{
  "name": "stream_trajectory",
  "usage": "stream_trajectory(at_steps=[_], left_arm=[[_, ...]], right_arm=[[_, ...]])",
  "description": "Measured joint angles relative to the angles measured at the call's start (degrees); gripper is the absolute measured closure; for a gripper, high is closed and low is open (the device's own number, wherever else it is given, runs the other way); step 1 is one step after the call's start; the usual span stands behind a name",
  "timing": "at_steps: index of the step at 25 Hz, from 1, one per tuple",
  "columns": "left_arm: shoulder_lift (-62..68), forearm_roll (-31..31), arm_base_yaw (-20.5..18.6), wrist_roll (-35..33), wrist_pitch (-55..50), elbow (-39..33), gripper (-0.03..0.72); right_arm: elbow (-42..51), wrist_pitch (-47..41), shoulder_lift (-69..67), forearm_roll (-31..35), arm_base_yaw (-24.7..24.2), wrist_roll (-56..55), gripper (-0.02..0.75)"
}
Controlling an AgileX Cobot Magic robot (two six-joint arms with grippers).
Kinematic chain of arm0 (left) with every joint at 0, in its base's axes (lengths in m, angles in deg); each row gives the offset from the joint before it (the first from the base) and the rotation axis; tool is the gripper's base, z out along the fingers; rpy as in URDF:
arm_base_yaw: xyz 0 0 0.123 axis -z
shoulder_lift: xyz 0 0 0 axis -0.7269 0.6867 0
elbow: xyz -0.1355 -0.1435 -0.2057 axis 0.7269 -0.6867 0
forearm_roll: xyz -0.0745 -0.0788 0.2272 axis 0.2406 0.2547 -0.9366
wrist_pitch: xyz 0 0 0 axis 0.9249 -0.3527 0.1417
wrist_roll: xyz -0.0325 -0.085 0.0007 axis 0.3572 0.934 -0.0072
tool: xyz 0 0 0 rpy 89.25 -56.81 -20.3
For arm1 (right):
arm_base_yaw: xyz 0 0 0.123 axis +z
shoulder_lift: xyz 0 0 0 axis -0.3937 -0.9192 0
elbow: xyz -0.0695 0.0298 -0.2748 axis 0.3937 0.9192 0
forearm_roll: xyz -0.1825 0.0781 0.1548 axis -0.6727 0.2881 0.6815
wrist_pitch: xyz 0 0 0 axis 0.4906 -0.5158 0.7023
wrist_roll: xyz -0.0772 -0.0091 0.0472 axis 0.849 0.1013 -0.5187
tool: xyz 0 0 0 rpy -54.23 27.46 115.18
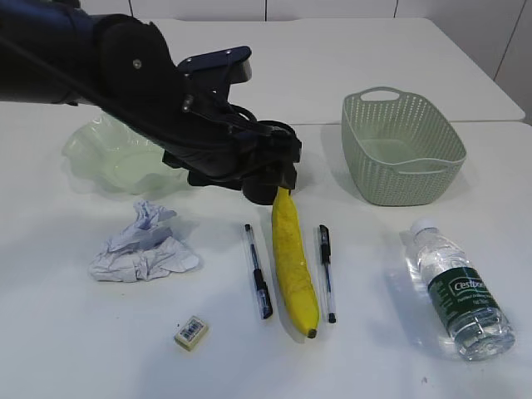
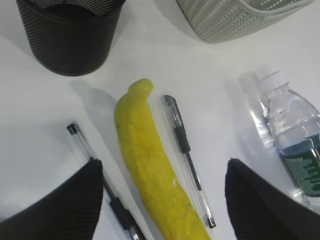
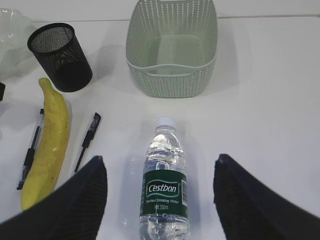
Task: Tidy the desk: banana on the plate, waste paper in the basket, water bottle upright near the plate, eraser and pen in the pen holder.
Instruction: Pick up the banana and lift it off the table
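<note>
- Left fingers (image 2: 162, 200) spread wide, holding nothing, one on each side of the banana (image 2: 152, 167), which lies flat on the tabletop (image 2: 210, 75) between two pens.
- Best lowered straight down, so that the fingers land in the gaps beside the fruit and not on the left pen (image 2: 102, 182) or the right pen (image 2: 187, 155); both lie just beside it.
- Better closed gently around the thick middle than near the tapering stem; then lifted clear before swinging left toward the plate (image 1: 116, 154).
- Right fingers (image 3: 160, 200) likewise parted and empty, poised over the water bottle (image 3: 165, 187), lying on its side with the cap toward the basket (image 3: 172, 50).
- Pen holder (image 2: 70, 35) stands upright just beyond the banana's stem.
- Hidden or unclear: left fingertips masked by the arm in the exterior view, where the holder is mostly covered too.
- Waste paper (image 1: 141, 245) and eraser (image 1: 191, 332) visible only in the exterior view; eraser label too small to read.
</note>
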Motion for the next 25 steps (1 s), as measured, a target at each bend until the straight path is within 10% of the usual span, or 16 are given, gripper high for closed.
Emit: stream_trajectory(at_steps=[25], left_arm=[[13.4,7.28,0.0,3.1,3.41,4.17,0.156]], right_arm=[[0.0,-0.22,0.0,0.0,0.0,0.0,0.242]])
